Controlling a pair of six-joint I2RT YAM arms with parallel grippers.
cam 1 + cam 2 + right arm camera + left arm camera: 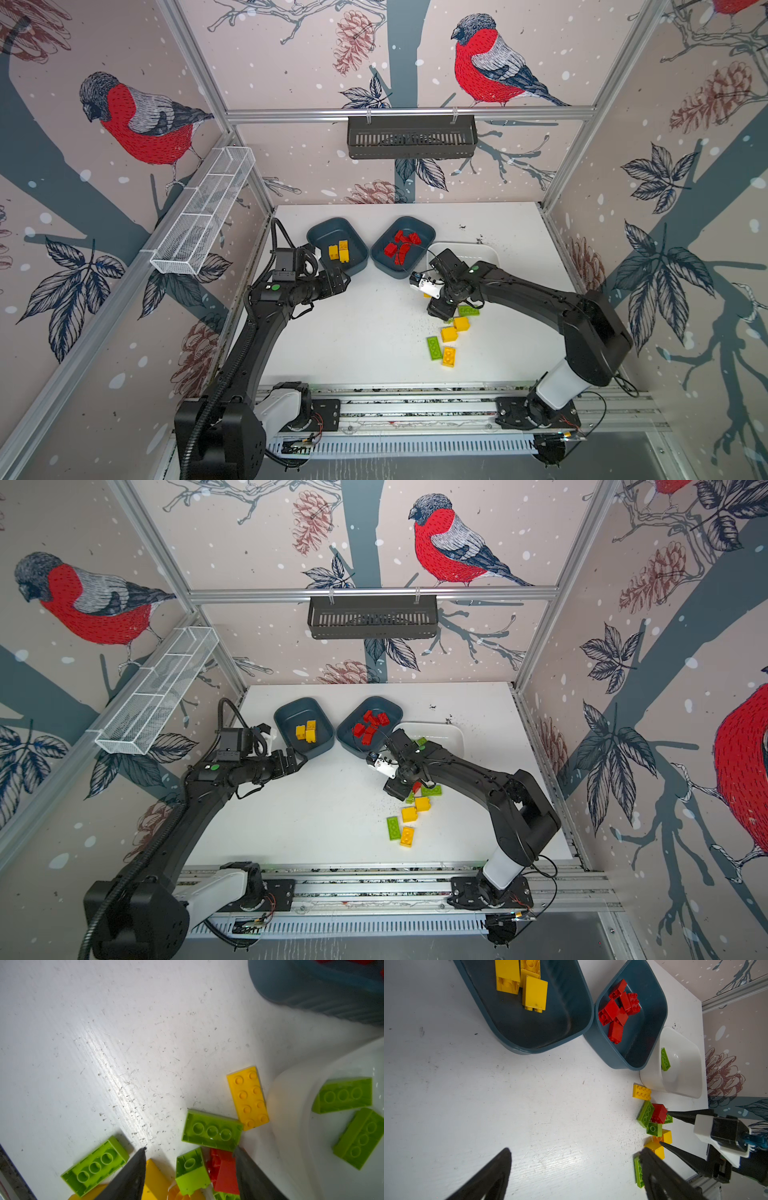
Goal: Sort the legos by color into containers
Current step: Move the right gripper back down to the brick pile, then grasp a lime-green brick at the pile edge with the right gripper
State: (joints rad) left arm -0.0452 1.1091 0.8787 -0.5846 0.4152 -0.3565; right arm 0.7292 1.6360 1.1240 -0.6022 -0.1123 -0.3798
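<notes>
White table (353, 332) is set with three plastic tubs: yellow studded bricks (338, 251) are kept in the left teal tub (328, 230), red bricks (401, 247) in the middle teal tub (409, 222), green bricks (345, 1095) in the white tub (478, 251). Mixed loose bricks (451, 332) are scattered beside it. The right pincer (190, 1148) is spread, apparently unclamped, astride a loose red brick (224, 1174); the left pincer (575, 1150) is held wide and empty.

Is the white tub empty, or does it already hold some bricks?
Not empty. In the right wrist view, two lime green bricks lie inside the white tub.
</notes>
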